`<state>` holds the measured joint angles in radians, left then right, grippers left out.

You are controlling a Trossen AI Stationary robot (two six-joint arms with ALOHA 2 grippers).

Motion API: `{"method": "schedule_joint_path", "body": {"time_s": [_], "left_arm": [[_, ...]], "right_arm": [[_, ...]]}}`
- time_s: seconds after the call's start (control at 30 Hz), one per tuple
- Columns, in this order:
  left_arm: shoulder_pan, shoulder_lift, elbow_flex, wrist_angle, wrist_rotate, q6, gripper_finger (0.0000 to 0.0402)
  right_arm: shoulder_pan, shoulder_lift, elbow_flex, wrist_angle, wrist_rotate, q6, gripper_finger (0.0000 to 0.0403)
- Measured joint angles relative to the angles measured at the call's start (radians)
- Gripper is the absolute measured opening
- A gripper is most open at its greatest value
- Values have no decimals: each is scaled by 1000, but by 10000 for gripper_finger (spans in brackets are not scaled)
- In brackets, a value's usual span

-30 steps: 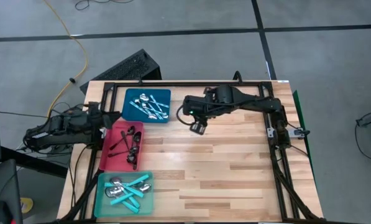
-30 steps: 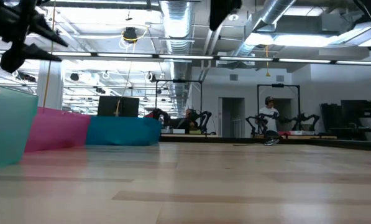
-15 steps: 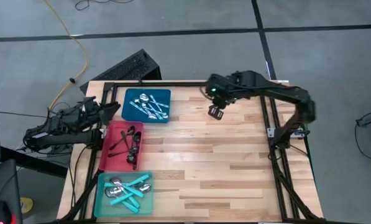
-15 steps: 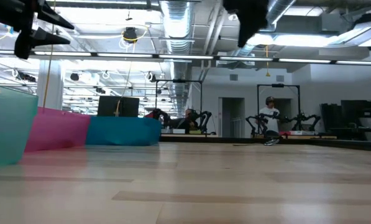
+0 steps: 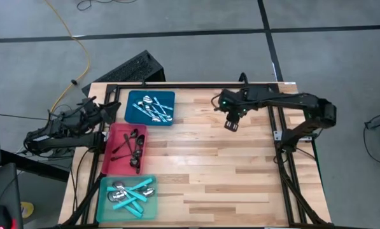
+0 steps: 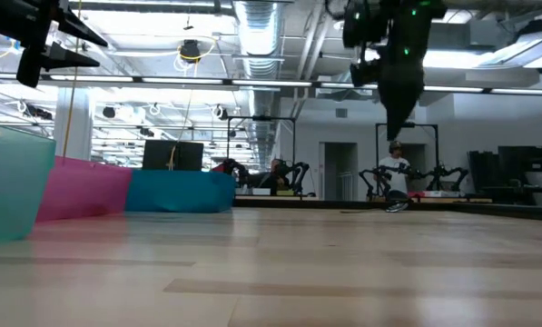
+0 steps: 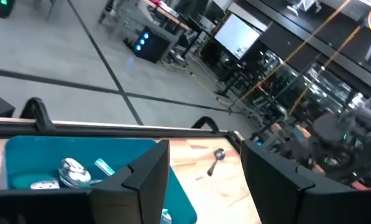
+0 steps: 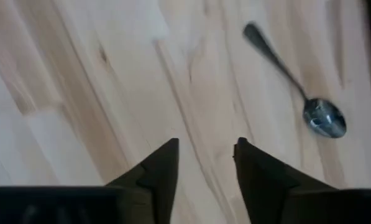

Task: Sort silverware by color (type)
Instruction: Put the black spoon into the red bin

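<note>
the right gripper (image 8: 205,165), fingers parted and carrying nothing, hangs above bare wood with a lone black spoon (image 8: 297,84) lying flat just ahead of its tips; light, stiff and slick, probably best pinched mid-handle across the narrow stem.

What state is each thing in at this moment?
Right gripper: open, empty, above the table.
Left gripper: open, empty.
Loose black spoon: lying flat on the table.
Blue tray: holds silver spoons.
Red tray: holds black spoons.
Teal tray: holds turquoise-handled spoons.
</note>
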<state>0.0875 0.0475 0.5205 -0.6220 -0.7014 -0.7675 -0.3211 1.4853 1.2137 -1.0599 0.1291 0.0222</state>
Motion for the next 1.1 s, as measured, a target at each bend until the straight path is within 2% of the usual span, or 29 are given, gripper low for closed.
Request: {"method": "schedule_joint_path", "body": {"time_s": [0.17,0.4,0.63,0.83,1.1], "left_arm": [[0,0,0,0,-19,9,183],[0,0,0,-17,-18,9,183],[0,0,0,-16,38,49,183],[0,0,0,-16,-27,49,183],[0,0,0,-19,-66,51,183]], "right_arm": [[-49,40,-3,12,4,-121,203],[-135,114,-3,40,-3,-311,203],[-208,159,-5,91,-29,-563,203],[-266,172,-44,206,-98,-695,203],[-334,172,-167,420,-102,-783,203]]}}
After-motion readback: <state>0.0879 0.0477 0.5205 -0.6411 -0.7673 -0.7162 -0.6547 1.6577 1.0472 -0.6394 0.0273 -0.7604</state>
